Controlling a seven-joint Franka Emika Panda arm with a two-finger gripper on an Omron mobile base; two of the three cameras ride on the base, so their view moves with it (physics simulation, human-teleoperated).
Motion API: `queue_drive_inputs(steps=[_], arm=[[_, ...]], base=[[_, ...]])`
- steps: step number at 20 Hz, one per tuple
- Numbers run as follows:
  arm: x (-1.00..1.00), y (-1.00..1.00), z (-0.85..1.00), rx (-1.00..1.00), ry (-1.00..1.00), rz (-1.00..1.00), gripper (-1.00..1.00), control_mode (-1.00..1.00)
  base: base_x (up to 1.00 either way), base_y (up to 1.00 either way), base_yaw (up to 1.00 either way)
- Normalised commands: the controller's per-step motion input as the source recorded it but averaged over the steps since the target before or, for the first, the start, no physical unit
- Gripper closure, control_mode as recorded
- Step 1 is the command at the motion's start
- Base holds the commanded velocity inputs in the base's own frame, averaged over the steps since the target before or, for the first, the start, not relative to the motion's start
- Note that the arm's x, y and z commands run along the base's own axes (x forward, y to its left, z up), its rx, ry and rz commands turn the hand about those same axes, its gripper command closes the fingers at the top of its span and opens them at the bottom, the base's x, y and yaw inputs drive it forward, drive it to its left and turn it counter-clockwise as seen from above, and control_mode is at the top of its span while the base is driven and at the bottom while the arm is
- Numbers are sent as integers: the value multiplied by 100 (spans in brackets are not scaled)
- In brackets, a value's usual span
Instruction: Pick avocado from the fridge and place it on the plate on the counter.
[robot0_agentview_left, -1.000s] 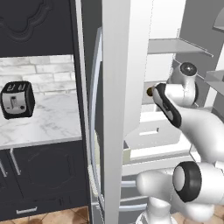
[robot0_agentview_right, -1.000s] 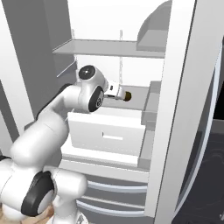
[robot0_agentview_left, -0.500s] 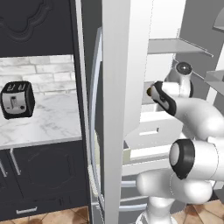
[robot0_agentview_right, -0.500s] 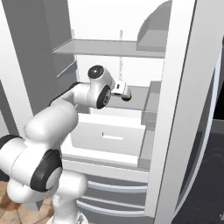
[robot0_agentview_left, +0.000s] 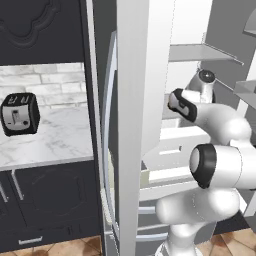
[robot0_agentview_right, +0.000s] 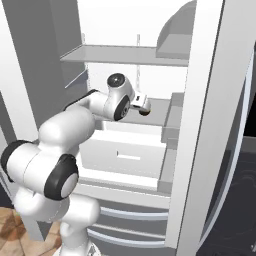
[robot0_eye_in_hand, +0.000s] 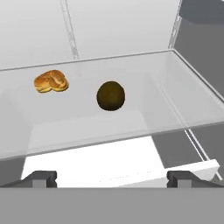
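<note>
The avocado (robot0_eye_in_hand: 110, 95), a dark olive-brown lump, lies on a glass shelf (robot0_eye_in_hand: 175, 100) inside the fridge (robot0_agentview_right: 210, 125), ahead of my fingers and apart from them. My gripper (robot0_eye_in_hand: 112, 178) is open, its two fingertips (robot0_eye_in_hand: 40, 178) spread wide with nothing between them. From the right base view the gripper (robot0_agentview_right: 141, 103) is at the shelf's front, just short of the avocado (robot0_agentview_right: 145, 112). The fridge door (robot0_agentview_left: 132, 125) stands open beside the counter (robot0_agentview_left: 50, 142). The plate is out of view.
A golden bun (robot0_eye_in_hand: 51, 81) rests on the same shelf, to the avocado's left in the hand view. A white drawer (robot0_agentview_right: 127, 152) sits below the shelf and another shelf (robot0_agentview_right: 125, 52) above. A black-and-silver toaster (robot0_agentview_left: 19, 114) stands on the counter.
The arm has stretched further into the fridge, bringing the hand closer to the shelf with the avocado. The avocado has stayed where it was.
</note>
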Motion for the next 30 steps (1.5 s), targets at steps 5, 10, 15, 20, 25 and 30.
queue_drive_inputs(steps=[5,10,15,20,25,30], arm=[[25,0,-7,1,4,0,-100,-100],[35,-4,-19,0,0,0,-100,-100],[35,-10,-19,0,0,2,-100,-100],[50,-20,-16,0,6,0,-100,-100],[66,-11,-18,0,12,0,-100,-100],[68,-2,-18,0,11,1,-100,-100]], base=[[0,0,0],[0,0,0],[0,0,0],[0,0,0],[0,0,0],[0,0,0]])
